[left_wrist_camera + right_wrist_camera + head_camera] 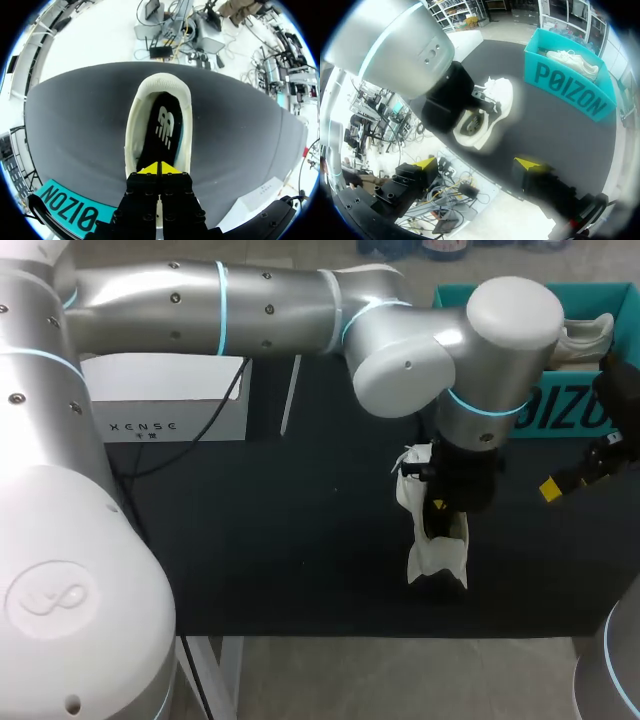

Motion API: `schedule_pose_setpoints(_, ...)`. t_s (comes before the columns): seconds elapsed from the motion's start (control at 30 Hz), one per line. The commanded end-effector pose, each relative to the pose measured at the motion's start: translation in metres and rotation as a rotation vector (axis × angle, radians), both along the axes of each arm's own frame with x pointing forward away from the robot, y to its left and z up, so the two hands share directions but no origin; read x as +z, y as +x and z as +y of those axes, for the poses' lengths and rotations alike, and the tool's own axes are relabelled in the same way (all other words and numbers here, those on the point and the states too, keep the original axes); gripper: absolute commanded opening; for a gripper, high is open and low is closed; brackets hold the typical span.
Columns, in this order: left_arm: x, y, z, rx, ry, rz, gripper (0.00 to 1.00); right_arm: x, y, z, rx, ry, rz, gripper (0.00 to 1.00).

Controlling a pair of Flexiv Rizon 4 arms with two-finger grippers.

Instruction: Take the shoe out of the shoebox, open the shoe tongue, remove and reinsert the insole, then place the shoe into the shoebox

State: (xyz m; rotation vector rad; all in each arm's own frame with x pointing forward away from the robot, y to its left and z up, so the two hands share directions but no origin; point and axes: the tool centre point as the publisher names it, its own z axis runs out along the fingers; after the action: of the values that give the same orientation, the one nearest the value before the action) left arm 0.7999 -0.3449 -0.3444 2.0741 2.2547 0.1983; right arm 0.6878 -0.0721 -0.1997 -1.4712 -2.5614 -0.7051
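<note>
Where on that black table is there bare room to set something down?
Bare mat lies between the white box and the white shoe, down to the near edge. Crowded at the right: left gripper at the shoe, right gripper, teal shoebox.

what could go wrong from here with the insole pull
1. The left gripper is shut above the shoe's opening. It has yet to pinch the insole, and may slip off.
2. The right gripper is open and clear of the shoe, so nothing pins it. A pull may lift or drag the whole shoe.
3. The shoe lies fairly near the table front edge and could be dragged off.
</note>
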Motion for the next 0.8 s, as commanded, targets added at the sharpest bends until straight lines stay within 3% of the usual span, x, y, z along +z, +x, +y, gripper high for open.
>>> schedule_pose_setpoints(0.03, -0.011, 0.000, -0.002, 0.018, -0.004, -0.037, 0.00, -0.001, -0.001, 0.000, -0.001, 0.000, -0.002, 1.00)
schedule_pose_setpoints(0.2, -0.018, 0.000, -0.001, 0.031, -0.008, -0.047, 0.02, -0.001, -0.001, 0.000, -0.001, 0.000, -0.002, 1.00)
schedule_pose_setpoints(0.23, -0.019, -0.001, -0.001, 0.031, -0.007, -0.047, 0.22, -0.001, -0.001, 0.000, -0.001, 0.000, -0.002, 1.00)
schedule_pose_setpoints(0.3, -0.021, -0.002, -0.001, 0.028, -0.010, -0.038, 0.42, -0.001, -0.001, 0.000, -0.001, 0.000, -0.002, 1.00)
schedule_pose_setpoints(0.37, -0.021, -0.003, 0.001, 0.032, -0.013, -0.034, 0.78, -0.001, -0.001, 0.000, -0.001, 0.000, -0.002, 1.00)
schedule_pose_setpoints(0.4, -0.021, -0.004, 0.002, 0.032, -0.013, -0.032, 0.92, -0.001, -0.001, 0.000, -0.001, 0.000, -0.002, 1.00)
schedule_pose_setpoints(0.43, -0.020, -0.005, 0.003, 0.034, -0.013, -0.031, 0.99, -0.001, -0.001, 0.000, -0.001, 0.000, -0.002, 1.00)
schedule_pose_setpoints(0.8, -0.015, -0.009, 0.015, 0.059, -0.025, -0.023, 1.00, -0.001, -0.001, 0.000, -0.001, 0.000, -0.002, 1.00)
